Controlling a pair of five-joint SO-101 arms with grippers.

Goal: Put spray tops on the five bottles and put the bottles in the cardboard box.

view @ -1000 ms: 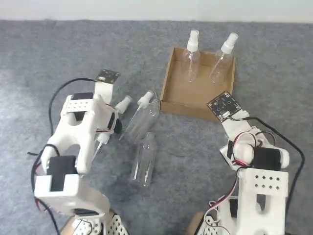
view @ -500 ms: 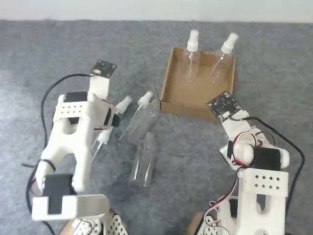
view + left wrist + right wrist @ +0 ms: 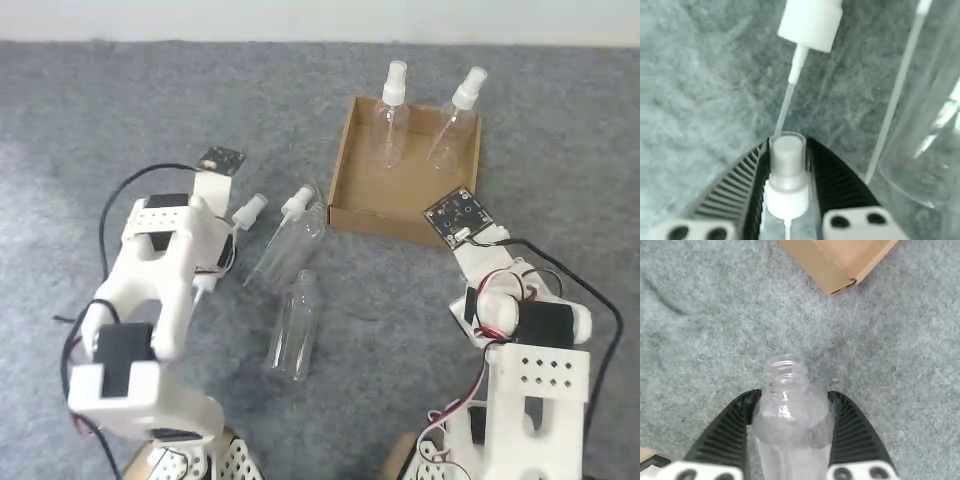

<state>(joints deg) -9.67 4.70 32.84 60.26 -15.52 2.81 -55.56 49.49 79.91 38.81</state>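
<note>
Clamping a spray top in the left pincer, an uncapped bottle in the right pincer.
Facing a loose spray top just ahead of the left pincer; open surface, then the cardboard box corner, beyond the right.

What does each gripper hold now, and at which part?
Left gripper grips a spray top by its head. Right gripper grips an open bottle just below its neck.

The grey surface is lit softly and evenly in the high view, and only faint shadows are cast close under the arms. Small glints are seen on the clear bottle. Brighter ones are caught on another bottle in the left wrist view.
</note>
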